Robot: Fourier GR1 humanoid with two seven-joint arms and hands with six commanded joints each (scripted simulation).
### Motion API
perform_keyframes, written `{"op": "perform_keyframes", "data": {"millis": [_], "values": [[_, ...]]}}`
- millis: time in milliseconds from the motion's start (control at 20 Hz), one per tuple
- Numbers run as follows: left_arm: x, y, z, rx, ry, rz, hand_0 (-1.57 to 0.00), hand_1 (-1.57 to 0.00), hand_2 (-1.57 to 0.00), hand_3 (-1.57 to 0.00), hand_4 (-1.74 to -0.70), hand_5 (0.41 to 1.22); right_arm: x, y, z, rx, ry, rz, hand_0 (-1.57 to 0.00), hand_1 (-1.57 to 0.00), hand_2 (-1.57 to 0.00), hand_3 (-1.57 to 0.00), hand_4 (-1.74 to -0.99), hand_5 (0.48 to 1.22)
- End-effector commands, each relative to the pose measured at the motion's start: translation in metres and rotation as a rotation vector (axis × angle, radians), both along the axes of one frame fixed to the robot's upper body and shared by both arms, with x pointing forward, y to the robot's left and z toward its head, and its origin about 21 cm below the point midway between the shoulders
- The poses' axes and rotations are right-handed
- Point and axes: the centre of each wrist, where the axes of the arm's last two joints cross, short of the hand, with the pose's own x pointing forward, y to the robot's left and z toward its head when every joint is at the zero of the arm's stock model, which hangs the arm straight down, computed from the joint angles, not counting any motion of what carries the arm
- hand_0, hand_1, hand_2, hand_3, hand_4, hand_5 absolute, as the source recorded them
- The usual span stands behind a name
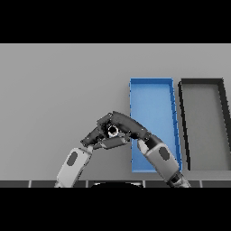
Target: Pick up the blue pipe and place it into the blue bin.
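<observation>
My two hands meet over the table's middle, just left of the blue bin [152, 97]. The right hand [125, 122] reaches in from the lower right, its fingers curled round a small pale round end with a dark hole [112, 131]. That end is all that shows of the pipe, and no blue of it is visible. The left hand [95, 136] comes in from the lower left and lies right under the right one, its fingers [113, 143] stretched out flat below the held thing. The blue bin is a long open tray with nothing seen inside; my right forearm [161, 158] crosses its near right corner.
A dark grey bin [222, 113] of the same shape stands right of the blue one, close alongside it. Grey tabletop [58, 85] spreads to the left and behind the hands.
</observation>
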Motion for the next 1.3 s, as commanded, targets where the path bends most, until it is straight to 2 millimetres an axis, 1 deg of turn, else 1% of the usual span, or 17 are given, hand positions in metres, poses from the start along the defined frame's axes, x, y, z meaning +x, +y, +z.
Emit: {"op": "perform_keyframes", "data": {"millis": [0,100,150,200,350,500,550,600,650,700,800,900,950,1050,1150,1200,1250], "values": [[0.0,0.003,-0.004,-0.004,0.003,-0.005,-1.57,-1.57,-1.57,-1.5,-1.7,1.221,0.0,-0.001,-0.003,-0.01,0.008,-0.002,-1.34,-1.34,-1.35,-1.19,-1.628,0.856],[0.002,0.003,-0.002,-0.001,0.014,-0.007,-1.57,-1.57,-1.57,-1.46,-1.71,1.221,0.001,0.004,-0.006,0.007,-0.025,0.005,-1.43,-1.43,-1.43,-1.3,-1.665,0.987],[0.001,0.0,-0.003,-0.004,0.017,-0.007,-1.57,-1.57,-1.57,-1.44,-1.72,1.221,0.0,-0.001,-0.007,0.01,-0.036,0.006,-1.45,-1.45,-1.46,-1.36,-1.68,1.034],[0.001,0.0,-0.002,-0.005,0.007,-0.008,-1.57,-1.57,-1.57,-1.44,-1.72,1.221,-0.001,0.004,-0.006,0.015,-0.05,0.022,-1.48,-1.48,-1.48,-1.4,-1.692,1.071],[0.002,0.002,-0.001,0.011,-0.001,0.005,-1.57,-1.57,-1.57,-1.43,-1.73,1.221,-0.001,0.001,-0.008,0.046,-0.056,0.02,-1.52,-1.52,-1.53,-1.48,-1.716,1.144],[0.002,0.004,0.002,0.022,-0.022,0.023,-1.57,-1.57,-1.57,-1.42,-1.73,1.221,-0.003,0.007,-0.009,0.076,-0.065,0.001,-1.55,-1.55,-1.55,-1.53,-1.728,1.182],[0.001,0.006,0.001,0.033,-0.053,0.039,-1.57,-1.57,-1.57,-1.45,-1.72,1.221,-0.004,0.006,-0.01,0.083,-0.08,-0.001,-1.55,-1.55,-1.55,-1.54,-1.731,1.19],[0.001,0.007,0.004,0.059,-0.069,0.051,-1.46,-1.34,-1.29,-1.17,-1.6,1.221,-0.004,0.003,-0.009,0.091,-0.091,-0.011,-1.56,-1.56,-1.56,-1.54,-1.733,1.196],[0.001,0.01,0.005,0.069,-0.063,0.033,-1.17,-1.07,-1.03,-0.93,-1.47,1.221,-0.004,0.005,-0.006,0.078,-0.082,-0.015,-1.56,-1.56,-1.56,-1.55,-1.734,1.201],[0.002,0.011,0.003,0.077,-0.06,0.001,-0.94,-0.86,-0.83,-0.75,-1.37,1.221,-0.006,0.007,-0.006,0.06,-0.064,-0.021,-1.56,-1.56,-1.56,-1.55,-1.736,1.205],[0.003,0.015,0.002,0.113,-0.07,-0.037,-0.6,-0.55,-0.53,-0.48,-1.21,1.221,-0.007,0.01,-0.006,0.05,-0.042,-0.033,-1.56,-1.56,-1.56,-1.56,-1.738,1.211],[0.003,0.014,0.003,0.142,-0.075,-0.027,-0.38,-0.35,-0.34,-0.3,-1.08,1.029,-0.007,0.011,-0.004,0.033,-0.033,-0.041,-1.57,-1.57,-1.57,-1.56,-1.739,1.214],[0.003,0.019,0.002,0.134,-0.061,-0.017,-0.31,-0.28,-0.27,-0.24,-1.05,0.938,-0.009,0.011,-0.003,0.041,-0.044,-0.043,-1.57,-1.57,-1.57,-1.56,-1.739,1.216],[0.002,0.016,0.003,0.141,-0.038,-0.01,-0.2,-0.18,-0.17,-0.16,-1.0,0.77,-0.012,0.011,-0.006,0.023,-0.052,-0.047,-1.57,-1.57,-1.57,-1.57,-1.74,1.218],[0.002,0.013,0.001,0.144,0.0,0.002,-0.12,-0.11,-0.11,-0.1,-0.97,0.647,-0.011,0.01,-0.007,0.034,-0.056,-0.056,-1.57,-1.57,-1.57,-1.57,-1.74,1.219],[0.002,0.015,-0.001,0.14,0.016,0.006,-0.1,-0.09,-0.09,-0.08,-0.97,0.603,-0.009,0.01,-0.01,0.03,-0.04,-0.061,-1.57,-1.57,-1.57,-1.57,-1.74,1.219],[0.004,0.014,0.002,0.14,0.001,0.007,-0.08,-0.07,-0.07,-0.06,-0.97,0.567,-0.01,0.012,-0.007,0.051,-0.034,-0.053,-1.57,-1.57,-1.57,-1.57,-1.741,1.22]]}}
